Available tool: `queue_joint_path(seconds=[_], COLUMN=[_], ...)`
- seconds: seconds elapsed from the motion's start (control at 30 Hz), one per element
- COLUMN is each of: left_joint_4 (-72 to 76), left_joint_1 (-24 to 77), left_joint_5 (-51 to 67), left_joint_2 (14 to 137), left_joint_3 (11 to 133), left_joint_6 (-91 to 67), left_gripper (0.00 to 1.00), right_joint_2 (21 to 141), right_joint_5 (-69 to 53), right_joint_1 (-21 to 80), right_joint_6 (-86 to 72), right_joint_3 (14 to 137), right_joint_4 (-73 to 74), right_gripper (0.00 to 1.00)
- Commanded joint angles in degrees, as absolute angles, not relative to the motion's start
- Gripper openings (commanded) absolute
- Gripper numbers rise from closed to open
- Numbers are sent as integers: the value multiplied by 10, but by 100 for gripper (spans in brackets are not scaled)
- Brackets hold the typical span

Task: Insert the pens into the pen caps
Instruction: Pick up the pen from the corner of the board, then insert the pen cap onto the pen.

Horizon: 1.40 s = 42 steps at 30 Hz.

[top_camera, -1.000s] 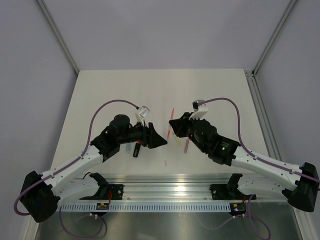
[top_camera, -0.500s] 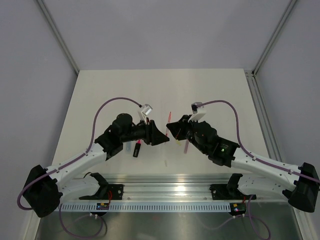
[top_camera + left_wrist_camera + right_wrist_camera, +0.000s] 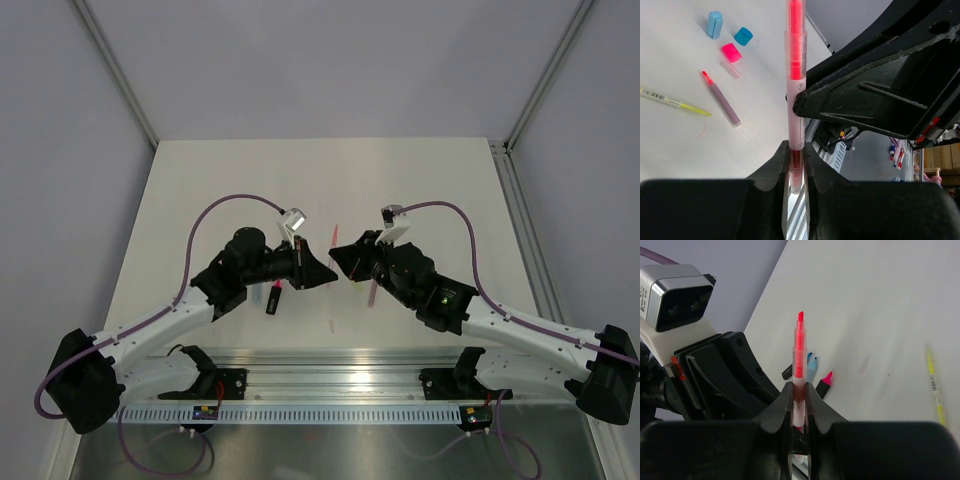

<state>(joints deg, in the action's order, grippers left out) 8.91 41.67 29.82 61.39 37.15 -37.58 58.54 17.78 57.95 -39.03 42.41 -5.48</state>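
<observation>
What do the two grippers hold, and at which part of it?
Both hold one red-pink pen: the right gripper on its clear barrel, the left gripper on the darker end just below.

**Light and picture quality: bright, even, diffuse; shadows faint.**

Top view: somewhat soft in fine detail. The worktop (image 3: 200,190) is pale and flatly lit from above, with only soft grey shadows beneath the arms. There is a white glare patch on the metal rail (image 3: 350,378) along the near edge, and straight lines run straight to the frame edges. Left wrist view: the left gripper (image 3: 796,148) is a black, underexposed, blurred mass across the bottom. The red pen (image 3: 795,40) is oversaturated and glowing, soft at its top, while the pink cap (image 3: 731,52) on the worktop is fairly crisp and almost shadowless. Right wrist view: the right gripper (image 3: 797,386) is likewise dark and out of focus, the yellow pen (image 3: 935,390) is smeared, and the worktop is near white, its detail washed out.
</observation>
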Motion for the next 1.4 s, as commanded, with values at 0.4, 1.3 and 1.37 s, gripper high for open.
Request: queue_joint_path(seconds=[0.4,1.3,1.37], left_joint_4=[69,-239,-236], left_joint_1=[418,417,417], left_joint_5=[248,3,-12], left_joint_2=[556,338,333], left_joint_3=[376,506,495], left_joint_6=[-337,-135,-127], left_gripper=[0,0,0], right_joint_2=[521,753,795], right_joint_5=[121,-54,-59], right_joint_1=[578,635,644], right_joint_6=[-386,-493,-492], right_joint_3=[450,451,461], right_joint_4=[35,83,80], right_gripper=[62,27,32])
